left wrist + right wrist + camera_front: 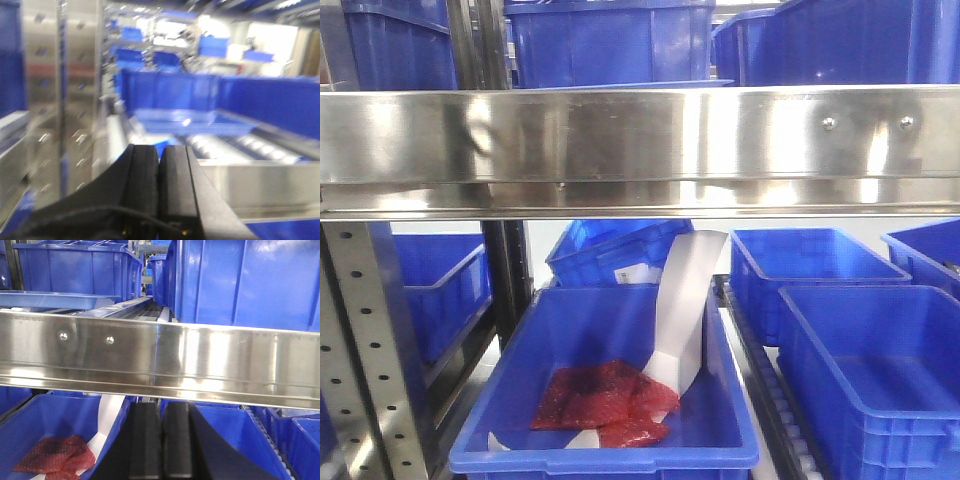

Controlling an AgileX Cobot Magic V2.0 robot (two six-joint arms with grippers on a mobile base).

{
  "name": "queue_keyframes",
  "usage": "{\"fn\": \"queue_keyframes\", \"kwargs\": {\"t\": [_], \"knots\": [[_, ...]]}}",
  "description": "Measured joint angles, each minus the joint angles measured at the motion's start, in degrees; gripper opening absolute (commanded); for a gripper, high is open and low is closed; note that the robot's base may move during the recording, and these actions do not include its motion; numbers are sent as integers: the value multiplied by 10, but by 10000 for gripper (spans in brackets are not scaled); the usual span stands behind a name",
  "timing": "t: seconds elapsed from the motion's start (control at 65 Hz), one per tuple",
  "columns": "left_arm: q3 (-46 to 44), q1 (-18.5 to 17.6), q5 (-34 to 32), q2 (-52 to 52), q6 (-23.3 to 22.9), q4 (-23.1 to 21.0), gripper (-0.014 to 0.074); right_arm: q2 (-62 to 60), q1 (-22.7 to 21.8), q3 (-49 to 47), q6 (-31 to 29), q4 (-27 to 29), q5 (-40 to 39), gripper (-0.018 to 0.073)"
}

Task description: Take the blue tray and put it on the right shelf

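The light blue tray (185, 120) lies flat on the rollers of the upper rack level, in front of dark blue bins. The right wrist view shows it at the upper left (55, 300), behind the shiny front rail of the right shelf (200, 352). In the front view only its thin rim (640, 85) shows above that rail (620, 140). My left gripper (160, 155) is shut on nothing, a little short of the tray. My right gripper (161, 412) is shut and empty, just below the rail.
Deep dark blue bins (610, 40) stand on the upper level behind the tray. Below the rail, a blue bin (610, 380) holds red mesh (605, 400) and a white paper strip (685, 310). More bins (870, 370) sit to the right. A perforated grey upright (365, 350) stands at left.
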Motion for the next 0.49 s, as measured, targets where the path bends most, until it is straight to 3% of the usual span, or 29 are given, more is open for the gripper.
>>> {"fn": "queue_keyframes", "kwargs": {"t": [0.077,0.169,0.262,0.492], "knots": [[49,41,-24,-6,21,-3,-48,0,0,0,0,0,0,54],[107,73,-49,-17,-16,23,-48,0,0,0,0,0,0,54],[136,84,-63,-31,-48,46,-48,0,0,0,0,0,0,54],[136,98,-36,-74,-57,57,-48,-1,0,0,0,0,0,54]]}}
